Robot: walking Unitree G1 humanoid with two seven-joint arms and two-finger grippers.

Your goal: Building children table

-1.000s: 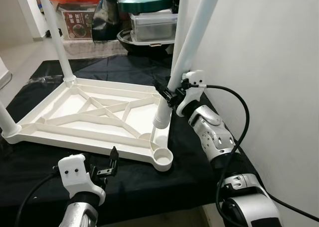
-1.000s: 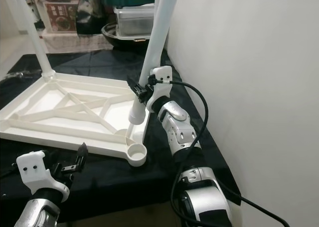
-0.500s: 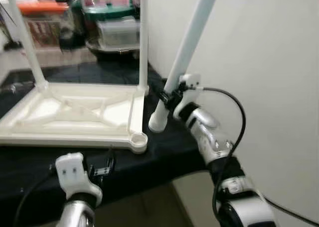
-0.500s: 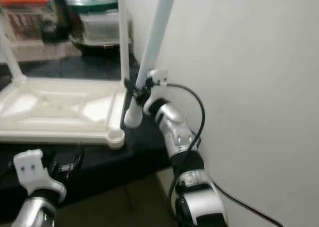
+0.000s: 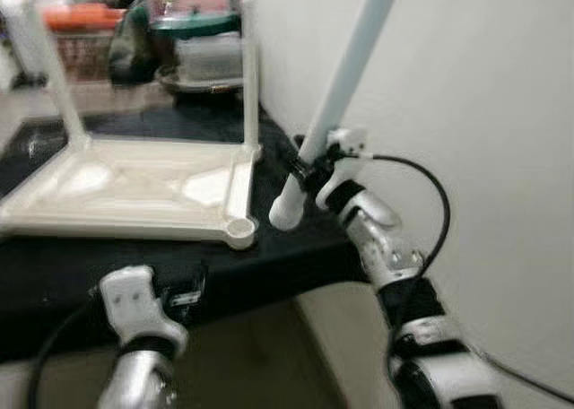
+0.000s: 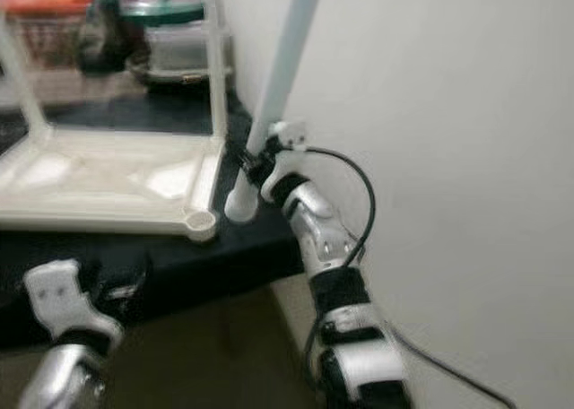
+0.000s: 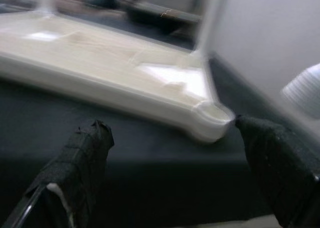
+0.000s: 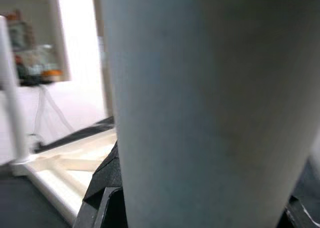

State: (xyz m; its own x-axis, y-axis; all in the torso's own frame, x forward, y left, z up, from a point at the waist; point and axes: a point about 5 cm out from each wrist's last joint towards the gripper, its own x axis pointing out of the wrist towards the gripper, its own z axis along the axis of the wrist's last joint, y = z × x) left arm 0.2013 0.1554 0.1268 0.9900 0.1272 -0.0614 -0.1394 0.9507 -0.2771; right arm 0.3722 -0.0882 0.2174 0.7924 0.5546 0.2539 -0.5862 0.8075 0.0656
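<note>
- White table leg — clamped in the right gripper, tilted, its foot just beside the empty corner socket.
- Upturned tabletop lies on black cloth, three legs fitted.
- Left gripper — fingers spread, holding nothing, before the socket.
- Lidded tubs behind; contents blurred.

No legible text, label, brand, number or sign is found on any item inspected. The boxes and containers stacked at the back of the room are too blurred to yield any lettering.
</note>
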